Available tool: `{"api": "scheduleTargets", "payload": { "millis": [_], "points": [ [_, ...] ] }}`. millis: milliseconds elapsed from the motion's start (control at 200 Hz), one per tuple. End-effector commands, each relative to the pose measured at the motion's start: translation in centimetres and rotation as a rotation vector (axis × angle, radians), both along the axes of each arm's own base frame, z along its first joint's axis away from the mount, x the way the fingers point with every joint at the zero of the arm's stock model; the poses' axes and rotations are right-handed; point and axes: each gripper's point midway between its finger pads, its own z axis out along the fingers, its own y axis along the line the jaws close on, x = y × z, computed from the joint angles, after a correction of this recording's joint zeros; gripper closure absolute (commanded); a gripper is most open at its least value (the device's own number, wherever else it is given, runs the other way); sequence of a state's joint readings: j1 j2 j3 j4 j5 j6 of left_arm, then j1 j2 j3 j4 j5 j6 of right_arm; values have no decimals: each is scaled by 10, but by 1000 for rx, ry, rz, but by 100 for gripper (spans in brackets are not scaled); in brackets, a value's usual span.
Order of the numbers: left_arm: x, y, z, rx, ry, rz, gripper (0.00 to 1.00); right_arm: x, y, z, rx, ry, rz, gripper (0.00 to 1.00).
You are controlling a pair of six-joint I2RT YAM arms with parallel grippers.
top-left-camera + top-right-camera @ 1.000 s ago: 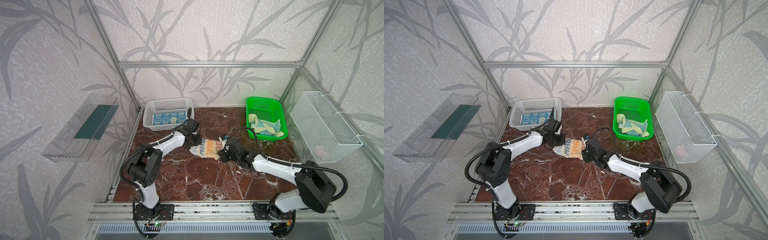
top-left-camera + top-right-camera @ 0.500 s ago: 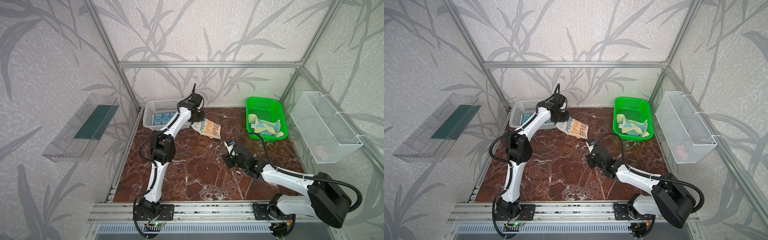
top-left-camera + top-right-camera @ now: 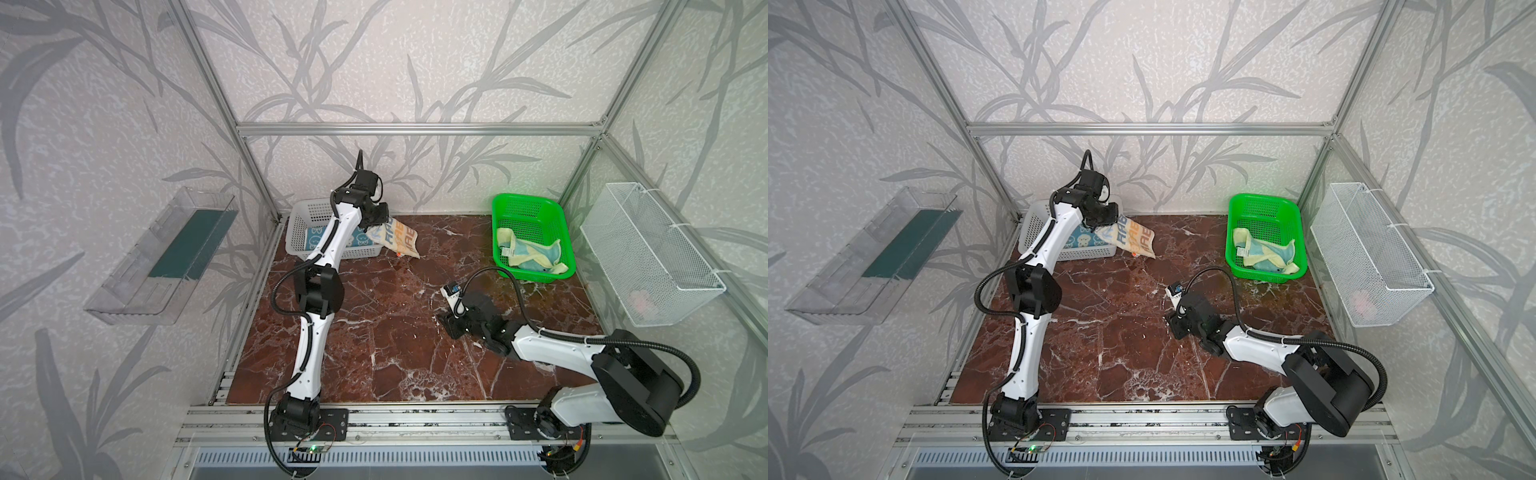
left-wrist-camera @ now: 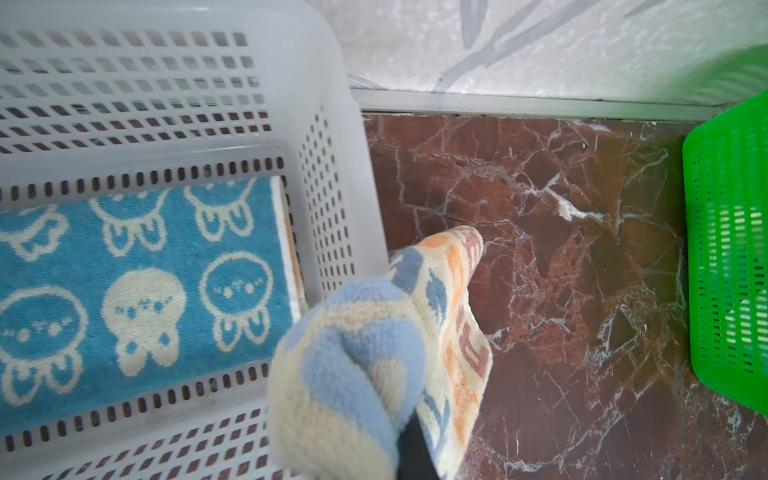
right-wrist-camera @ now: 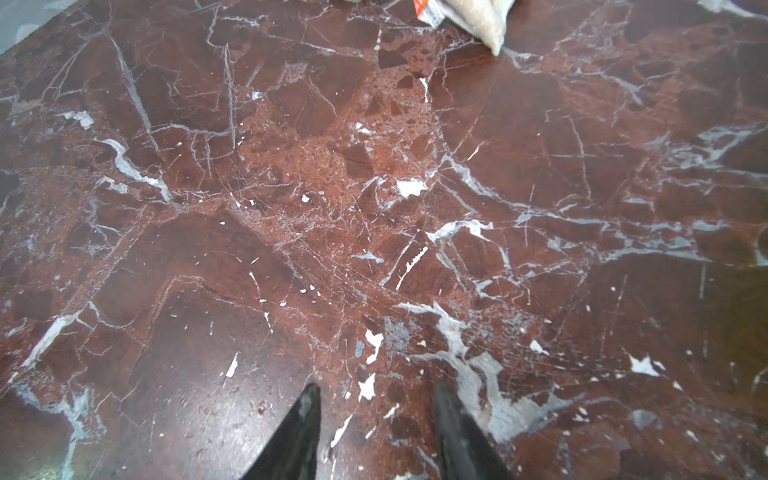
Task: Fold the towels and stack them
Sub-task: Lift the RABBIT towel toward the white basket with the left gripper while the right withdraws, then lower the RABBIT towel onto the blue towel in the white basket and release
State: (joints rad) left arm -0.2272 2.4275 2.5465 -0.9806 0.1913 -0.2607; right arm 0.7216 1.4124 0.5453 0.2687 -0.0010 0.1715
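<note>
Right gripper [image 5: 376, 392], spread and empty, low over bare marble [image 5: 291, 174] near centre; at 11 o'clock, left gripper [image 3: 373, 224] pinching striped towel [image 3: 398, 239] just outside white basket [image 3: 304, 205] holding flat rabbit towel [image 4: 137, 266]; at 1 o'clock, teal-yellow towel [image 3: 536, 253] crumpled in green basket [image 3: 524, 197].

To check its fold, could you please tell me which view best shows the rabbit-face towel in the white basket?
The left wrist view: the rabbit-face towel lies in the white basket, close up. In both top views it is small, partly hidden by the left arm. The right wrist view misses it.
</note>
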Motion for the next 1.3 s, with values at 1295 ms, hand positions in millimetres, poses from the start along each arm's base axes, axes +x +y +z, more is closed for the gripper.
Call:
{"api": "scheduleTargets", "payload": {
  "millis": [1295],
  "points": [
    [35, 164, -62, 268, 19, 40, 100, -7, 68, -15, -95, 45, 127, 55]
  ]
}}
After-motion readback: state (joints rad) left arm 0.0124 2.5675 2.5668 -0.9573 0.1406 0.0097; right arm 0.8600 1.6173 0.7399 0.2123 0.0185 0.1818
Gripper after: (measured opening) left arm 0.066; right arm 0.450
